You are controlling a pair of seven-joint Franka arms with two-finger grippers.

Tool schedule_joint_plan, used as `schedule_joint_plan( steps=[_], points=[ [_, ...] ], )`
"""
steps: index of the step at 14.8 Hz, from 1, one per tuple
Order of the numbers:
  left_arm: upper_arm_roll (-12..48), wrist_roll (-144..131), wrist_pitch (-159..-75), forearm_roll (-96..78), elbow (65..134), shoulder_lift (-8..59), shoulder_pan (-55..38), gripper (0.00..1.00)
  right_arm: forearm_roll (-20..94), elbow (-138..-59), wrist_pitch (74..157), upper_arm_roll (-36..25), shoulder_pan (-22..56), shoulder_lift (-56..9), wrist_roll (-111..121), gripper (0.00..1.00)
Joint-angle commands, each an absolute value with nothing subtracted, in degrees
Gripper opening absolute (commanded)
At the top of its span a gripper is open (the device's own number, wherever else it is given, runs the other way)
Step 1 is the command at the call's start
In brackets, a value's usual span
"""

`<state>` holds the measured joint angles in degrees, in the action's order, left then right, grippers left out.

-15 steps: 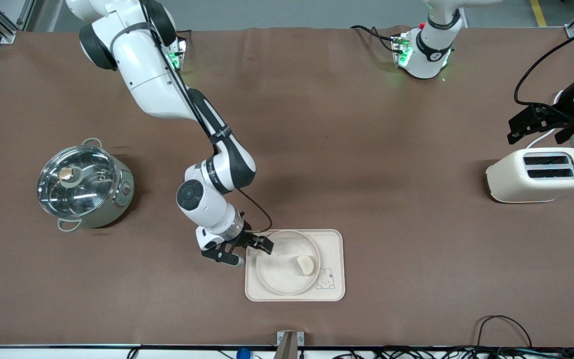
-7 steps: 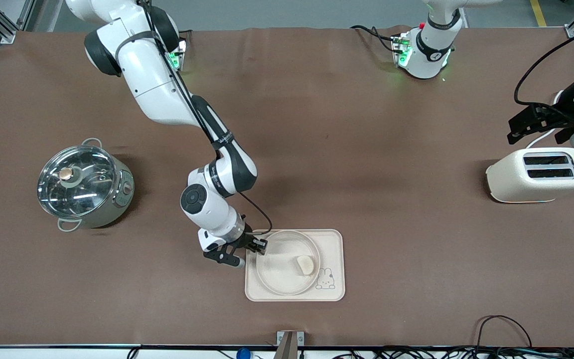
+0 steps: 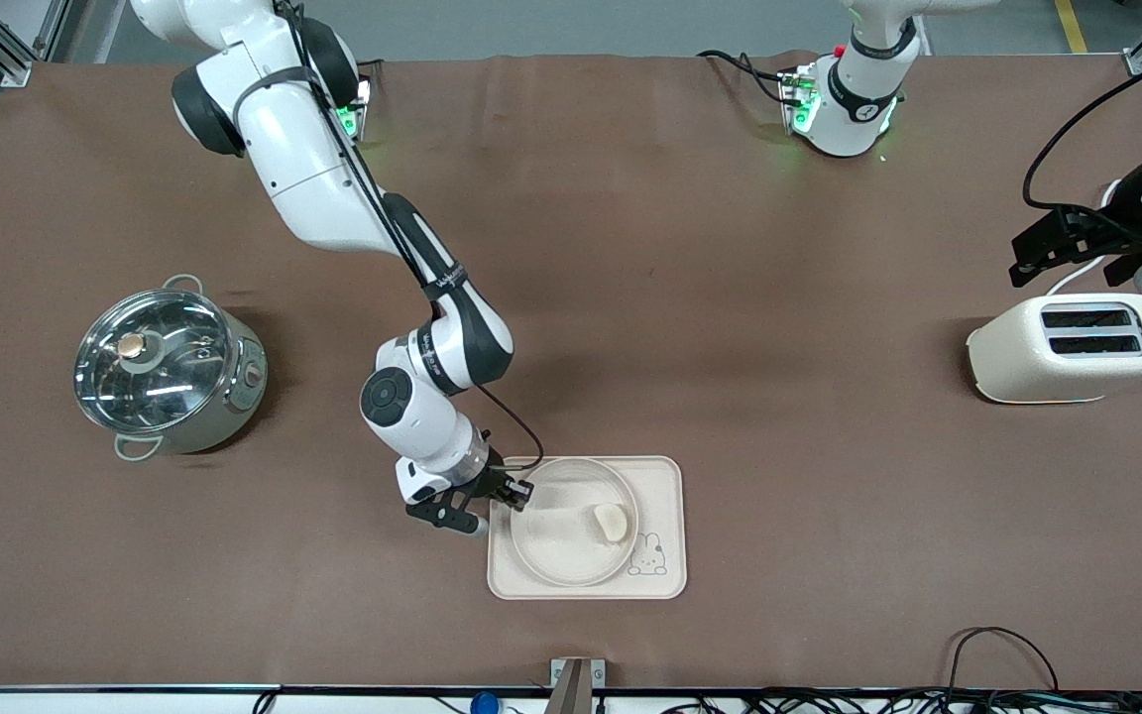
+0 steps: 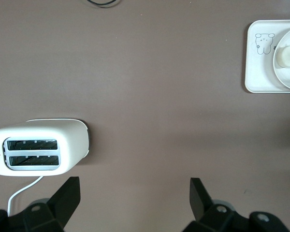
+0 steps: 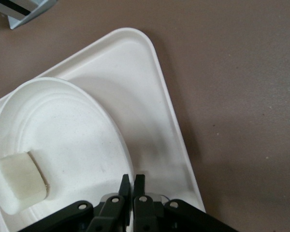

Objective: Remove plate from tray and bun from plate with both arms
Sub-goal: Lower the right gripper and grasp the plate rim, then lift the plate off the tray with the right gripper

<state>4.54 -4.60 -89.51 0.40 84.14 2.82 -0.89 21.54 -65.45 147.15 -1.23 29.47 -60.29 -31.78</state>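
Note:
The round cream plate (image 3: 556, 540) lies on the rectangular rabbit tray (image 3: 672, 474), with the small pale bun (image 3: 611, 522) on it toward the rabbit drawing. My right gripper (image 3: 517, 493) is shut on the plate's rim at the side toward the right arm's end. In the right wrist view its fingertips (image 5: 132, 180) pinch the rim of the plate (image 5: 72, 135), and the bun (image 5: 18, 188) lies apart from them. My left gripper (image 3: 1070, 256) waits open in the air beside the toaster (image 3: 1072, 347). Nothing is between its fingers (image 4: 134, 198).
A steel pot with a glass lid (image 3: 165, 369) stands toward the right arm's end of the table. The white toaster (image 4: 38, 152) stands at the left arm's end. Brown tabletop (image 3: 730, 347) lies between tray and toaster. Cables run along the table's near edge.
The right gripper's fingers have closed from wide open onto the plate's rim, and its wrist has shifted slightly. The left arm has not moved.

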Motion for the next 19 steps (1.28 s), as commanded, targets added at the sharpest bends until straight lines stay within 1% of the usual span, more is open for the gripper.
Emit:
schedule_joint_plan(
  steps=[1, 6, 8, 10, 12, 14, 17, 19],
  points=[
    [4.4, -4.7, -88.9, 0.4, 83.5, 2.9, -1.0, 1.0, 22.7, -70.1, 146.3, 2.2, 27.3, -55.3, -31.6, 0.0],
    [4.4, -4.7, -88.9, 0.4, 83.5, 3.0, -1.1, 1.0, 22.7, -90.3, 146.8, 9.4, 20.8, -40.1, -27.9, 0.0],
    [4.5, -4.7, -88.8, 0.4, 83.6, 3.0, -1.2, 1.0, 22.7, -98.0, 146.7, 10.4, 20.1, -34.3, -27.2, 0.0],
    [4.7, -4.8, -88.7, 0.4, 83.6, 3.0, -1.2, 1.0, 22.7, -104.3, 146.2, 11.7, 20.3, -30.5, -26.9, 0.0],
    [4.7, -5.0, -86.8, 0.4, 83.6, 3.0, -1.3, 1.0, 22.7, -108.4, 147.2, 13.4, 20.5, -29.6, -26.3, 0.0],
    [4.7, -5.0, -86.5, 0.0, 83.9, 2.9, -1.3, 1.0, 22.7, -110.5, 149.0, 13.8, 20.8, -29.5, -26.1, 0.0],
    [5.2, -6.3, -86.2, -0.5, 85.7, 2.0, -1.6, 1.0, 22.7, -112.6, 155.5, 13.8, 22.7, -30.2, -26.1, 0.0],
    [8.5, -12.8, -86.2, -1.0, 88.1, 0.6, -1.7, 1.0, 22.7, -112.4, 157.0, 13.8, 22.7, -31.1, -26.1, 0.02]
  ],
)
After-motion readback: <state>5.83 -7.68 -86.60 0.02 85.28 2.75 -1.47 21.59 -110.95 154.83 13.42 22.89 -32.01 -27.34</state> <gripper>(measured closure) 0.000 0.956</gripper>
